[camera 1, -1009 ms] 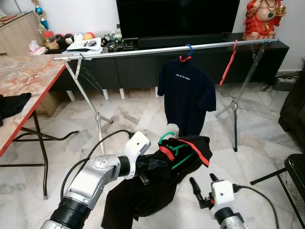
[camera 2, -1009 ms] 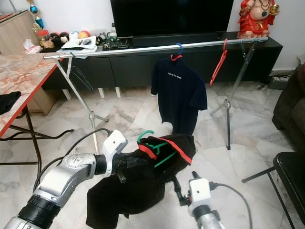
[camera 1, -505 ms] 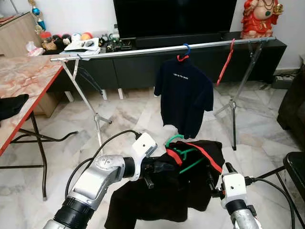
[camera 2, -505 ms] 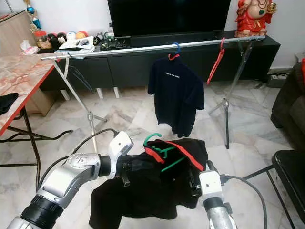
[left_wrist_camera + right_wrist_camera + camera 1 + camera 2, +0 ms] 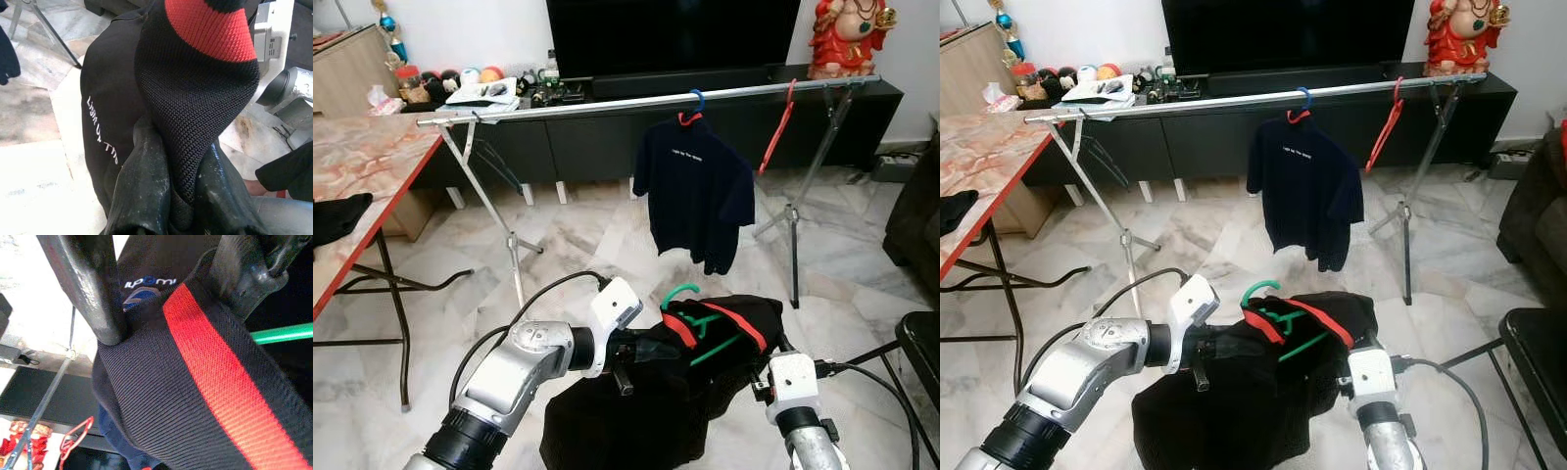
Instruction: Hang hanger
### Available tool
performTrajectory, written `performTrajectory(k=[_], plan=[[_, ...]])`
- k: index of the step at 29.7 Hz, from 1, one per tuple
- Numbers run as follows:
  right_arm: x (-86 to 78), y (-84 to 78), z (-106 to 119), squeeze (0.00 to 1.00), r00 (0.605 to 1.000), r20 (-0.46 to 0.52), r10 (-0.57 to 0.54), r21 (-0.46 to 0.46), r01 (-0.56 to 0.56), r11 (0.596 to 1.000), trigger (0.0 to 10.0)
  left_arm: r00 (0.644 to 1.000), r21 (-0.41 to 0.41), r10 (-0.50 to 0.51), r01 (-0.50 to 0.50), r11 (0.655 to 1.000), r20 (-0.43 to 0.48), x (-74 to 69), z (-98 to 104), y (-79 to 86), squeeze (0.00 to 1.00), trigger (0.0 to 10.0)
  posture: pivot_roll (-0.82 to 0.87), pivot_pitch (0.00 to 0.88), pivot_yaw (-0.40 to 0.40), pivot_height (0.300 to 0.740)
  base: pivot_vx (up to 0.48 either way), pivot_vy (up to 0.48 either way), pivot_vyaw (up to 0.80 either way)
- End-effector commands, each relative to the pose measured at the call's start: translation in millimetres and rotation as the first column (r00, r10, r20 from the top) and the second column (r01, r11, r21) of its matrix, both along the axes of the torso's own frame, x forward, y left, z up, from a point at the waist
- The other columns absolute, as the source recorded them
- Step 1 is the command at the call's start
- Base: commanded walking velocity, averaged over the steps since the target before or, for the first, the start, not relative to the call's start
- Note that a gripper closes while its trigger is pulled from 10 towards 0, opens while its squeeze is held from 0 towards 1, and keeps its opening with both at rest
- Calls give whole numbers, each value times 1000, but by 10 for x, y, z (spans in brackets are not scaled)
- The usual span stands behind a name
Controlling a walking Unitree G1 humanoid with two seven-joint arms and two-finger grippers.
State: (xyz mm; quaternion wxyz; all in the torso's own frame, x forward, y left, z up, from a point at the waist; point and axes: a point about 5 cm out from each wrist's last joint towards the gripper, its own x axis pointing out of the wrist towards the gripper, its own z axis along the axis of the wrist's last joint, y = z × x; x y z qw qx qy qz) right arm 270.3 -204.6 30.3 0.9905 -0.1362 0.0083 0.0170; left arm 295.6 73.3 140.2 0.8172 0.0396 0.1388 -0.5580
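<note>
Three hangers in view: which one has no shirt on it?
The red hanger, hooked on the rail near its right end. The blue hanger carries the navy shirt; the green hanger sits inside the black shirt you're holding.

- A long metal rail (image 5: 646, 101) on two stands crosses the room ahead.
- A dark shirt (image 5: 693, 196) on a blue hanger takes the rail's middle; a bare red hanger (image 5: 776, 127) hangs near its right end.
- The rail's long left stretch, from the shirt to the left stand (image 5: 489, 201), is bare.
- Marble floor (image 5: 587, 235) lies open before the rail.
- A table (image 5: 362, 176) stands at the left; dark seating (image 5: 915, 215) crowds the right.
</note>
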Motion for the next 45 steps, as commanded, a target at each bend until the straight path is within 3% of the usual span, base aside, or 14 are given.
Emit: performTrajectory(k=[1, 25, 31, 34, 36, 40, 43, 45], plan=[[36, 3, 33, 0, 1000, 11, -8, -12, 8, 1000, 0, 999, -1, -29, 29, 1000, 19, -24, 53, -4, 0, 10000, 26, 70, 88, 740, 0, 0, 0], [57, -32, 28, 0, 999, -2, -39, -43, 39, 998, 0, 996, 50, -83, 82, 995, 15, -98, -16, 75, 0, 10000, 26, 67, 88, 740, 0, 0, 0], [61, -50, 2, 0, 999, -37, -24, -63, 22, 998, 0, 987, 224, -161, 154, 962, 13, -193, -180, 361, 0, 10000, 30, 65, 86, 740, 0, 0, 0], [60, -62, -12, 0, 998, -53, -19, -70, 16, 997, 0, 974, 250, -225, 212, 945, 28, -255, -172, 471, 0, 10000, 29, 64, 82, 740, 0, 0, 0], [59, -72, -24, 0, 998, -67, -14, -78, 9, 997, 0, 956, 224, -292, 277, 934, 35, -326, -100, 569, 0, 10000, 30, 63, 78, 740, 0, 0, 0], [59, -80, -39, 0, 996, -88, 1, -87, -9, 996, 0, 945, 142, -322, 311, 940, 57, -348, 49, 708, 0, 10000, 31, 61, 75, 740, 0, 0, 0], [59, -87, -45, 0, 995, -98, 9, -93, -19, 995, 0, 950, 116, -303, 293, 949, 73, -317, 95, 802, 0, 10000, 28, 59, 73, 740, 0, 0, 0], [60, -105, -51, 0, 994, -111, 21, -114, -34, 993, 0, 963, 124, -255, 243, 962, 90, -254, 117, 951, 0, 10000, 26, 57, 73, 740, 0, 0, 0]])
